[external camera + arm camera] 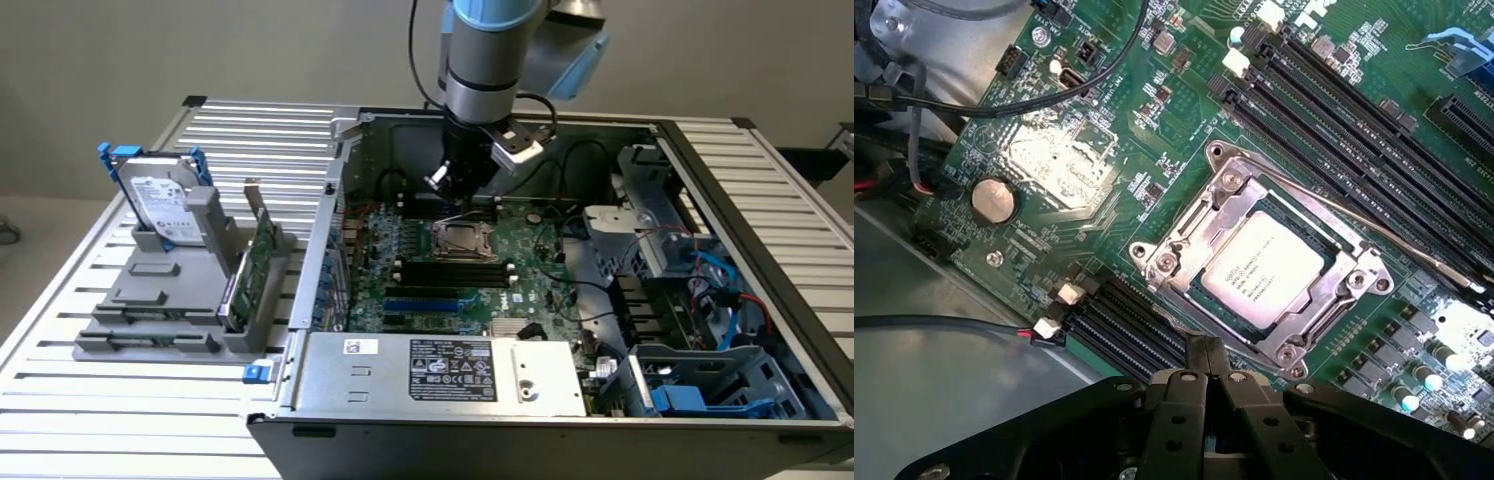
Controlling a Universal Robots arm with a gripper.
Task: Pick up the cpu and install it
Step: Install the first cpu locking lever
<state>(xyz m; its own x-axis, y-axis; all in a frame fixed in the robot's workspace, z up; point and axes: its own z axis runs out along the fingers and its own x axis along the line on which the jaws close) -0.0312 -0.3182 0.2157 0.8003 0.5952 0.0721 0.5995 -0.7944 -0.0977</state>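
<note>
The cpu (1259, 270), a small square chip with a silvery top, lies flat inside the metal socket frame (1184, 235) on the green motherboard. In the exterior view the socket (465, 241) sits mid-board inside the open computer case. My gripper (1204, 356) hovers just over the socket's edge, its two black fingers pressed together with nothing between them. From the exterior view the gripper (449, 185) hangs straight down from the arm, slightly behind the socket.
A thin socket lever (1374, 235) stands out beside the frame. Black memory slots (1334, 90) and a coin battery (993, 200) flank the socket. A grey holder at the exterior view's left carries the hard drive (167, 205) and a green card (260, 265). The case walls (334, 200) surround the board.
</note>
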